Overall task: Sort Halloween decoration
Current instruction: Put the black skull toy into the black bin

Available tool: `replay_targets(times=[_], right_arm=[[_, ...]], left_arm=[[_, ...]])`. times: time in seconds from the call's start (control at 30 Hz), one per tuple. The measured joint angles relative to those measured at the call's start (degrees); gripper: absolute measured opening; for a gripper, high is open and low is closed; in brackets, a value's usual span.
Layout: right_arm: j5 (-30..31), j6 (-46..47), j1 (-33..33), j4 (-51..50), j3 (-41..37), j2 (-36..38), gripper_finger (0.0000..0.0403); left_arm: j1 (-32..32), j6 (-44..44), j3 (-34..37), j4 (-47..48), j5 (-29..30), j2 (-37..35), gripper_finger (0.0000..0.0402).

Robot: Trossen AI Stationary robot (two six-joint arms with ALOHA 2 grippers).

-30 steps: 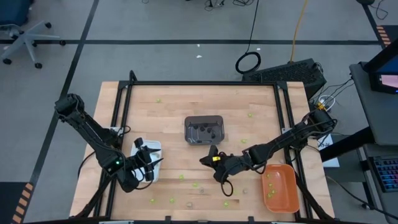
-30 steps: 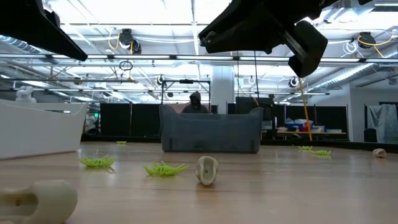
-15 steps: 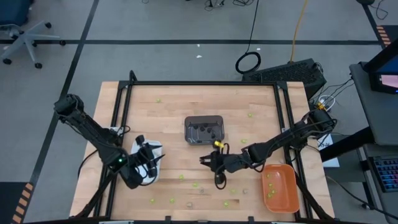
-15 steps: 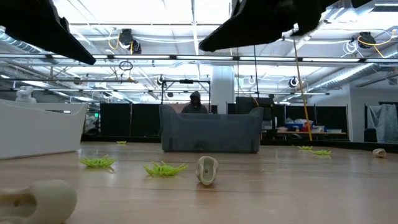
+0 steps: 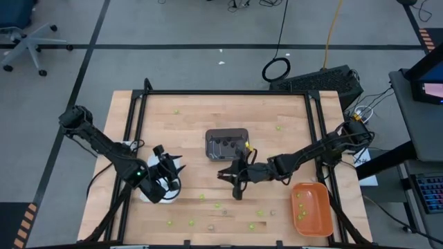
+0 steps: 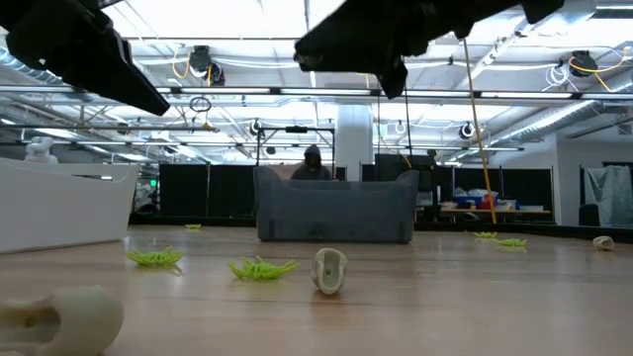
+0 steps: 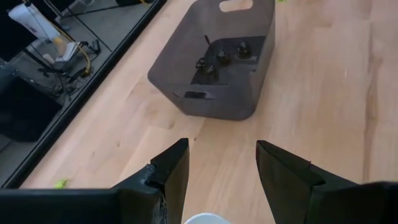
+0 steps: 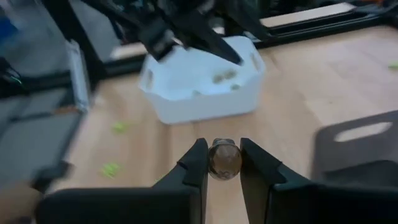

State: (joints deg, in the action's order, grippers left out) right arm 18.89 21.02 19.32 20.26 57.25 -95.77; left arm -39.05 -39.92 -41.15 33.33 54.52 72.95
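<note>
Wooden table point(image 5: 187, 131): my right gripper point(image 8: 222, 163) pinches a round tan trinket point(image 8: 224, 158); it may roll free before reaching a tray; at the white tray point(image 5: 168, 196) at nine o'clock, my left gripper point(image 7: 219, 171) is part open.

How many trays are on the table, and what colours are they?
white rectangular plastic tray: 1
dark grey rectangular plastic tray: 1
orange rectangular plastic tray: 1
Total: 3 trays
</note>
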Motion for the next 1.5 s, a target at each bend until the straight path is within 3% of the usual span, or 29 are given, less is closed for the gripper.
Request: replay_targets(times=[0.37, 0.57, 1.03, 1.3, 1.5], right_arm=[[-2.55, 16.69, -2.90, 5.62, 0.00, 0.00, 0.0043], [-2.45, 19.16, -3.97, 7.63, 0.00, 0.00, 0.0043], [-2.44, 7.65, -7.76, 2.02, 0.00, 0.00, 0.0043], [-2.01, 0.58, -13.24, -9.64, 0.00, 0.00, 0.0043], [2.61, -3.64, -16.62, -15.35, 0.00, 0.00, 0.0043]], left_arm=[[0.84, 1.40, 0.00, 0.05, -0.34, 0.00, 0.0182], [0.82, 1.40, 0.00, 0.07, -0.12, 0.00, 0.0182], [0.79, 1.31, 0.00, -0.25, 0.12, 0.00, 0.0182], [1.71, 1.35, 0.00, -0.45, 0.16, -0.02, 0.0182], [5.50, 2.19, 0.00, -0.45, -1.08, -0.02, 0.0182]])
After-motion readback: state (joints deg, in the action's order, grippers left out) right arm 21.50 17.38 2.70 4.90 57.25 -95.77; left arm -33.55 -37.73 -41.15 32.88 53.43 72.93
